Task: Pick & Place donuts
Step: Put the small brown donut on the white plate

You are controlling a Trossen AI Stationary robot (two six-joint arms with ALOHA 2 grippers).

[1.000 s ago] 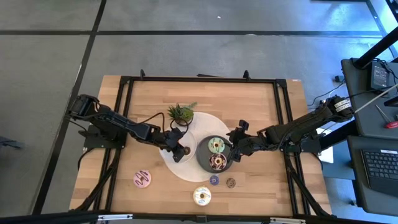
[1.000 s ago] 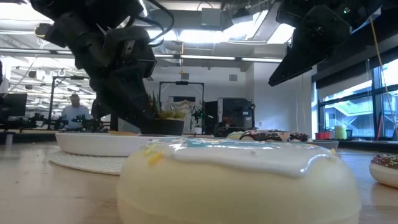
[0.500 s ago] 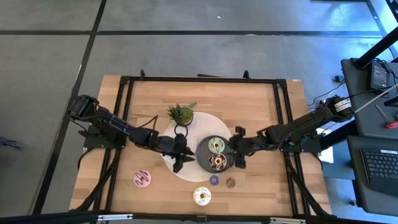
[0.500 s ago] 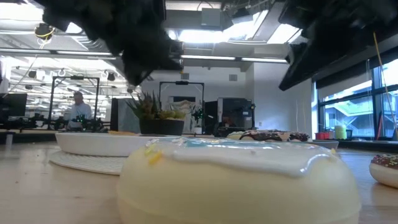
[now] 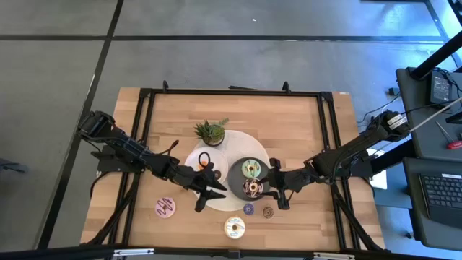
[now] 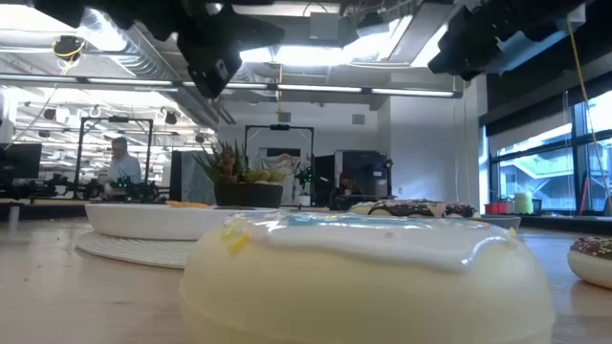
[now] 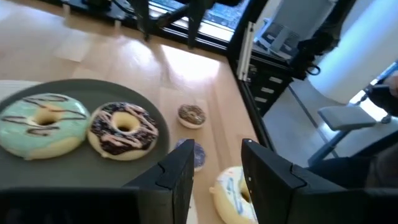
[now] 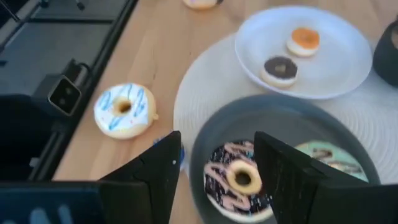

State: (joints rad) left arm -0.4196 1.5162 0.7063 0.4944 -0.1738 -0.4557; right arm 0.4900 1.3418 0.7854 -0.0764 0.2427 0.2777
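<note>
A dark grey plate (image 5: 237, 180) carries a green-iced donut (image 5: 251, 169) and a chocolate-sprinkled donut (image 5: 253, 188). The white plate (image 5: 196, 167) beside it holds a dark mini donut (image 8: 280, 68) and an orange one (image 8: 305, 38). On the bare wood lie a pink donut (image 5: 165, 207), a white donut (image 5: 234, 228), a purple mini (image 5: 248, 209) and a brown mini (image 5: 268, 211). My left gripper (image 5: 209, 196) hovers open over the mat's near edge, left of the grey plate. My right gripper (image 5: 280, 195) hovers open at that plate's near right rim, above the chocolate donut (image 8: 239, 180).
A small potted plant (image 5: 210, 132) stands at the far side of the round white mat (image 5: 238, 144). The black frame rails (image 5: 144, 144) run along the table's sides. In the low view the white donut (image 6: 368, 277) fills the foreground.
My left gripper has left the white plate, risen and swung toward the table's near edge, rolling and tipping up as it went. My right gripper has moved from the grey plate's far right side toward the near edge. Both stay open; no donut has shifted.
</note>
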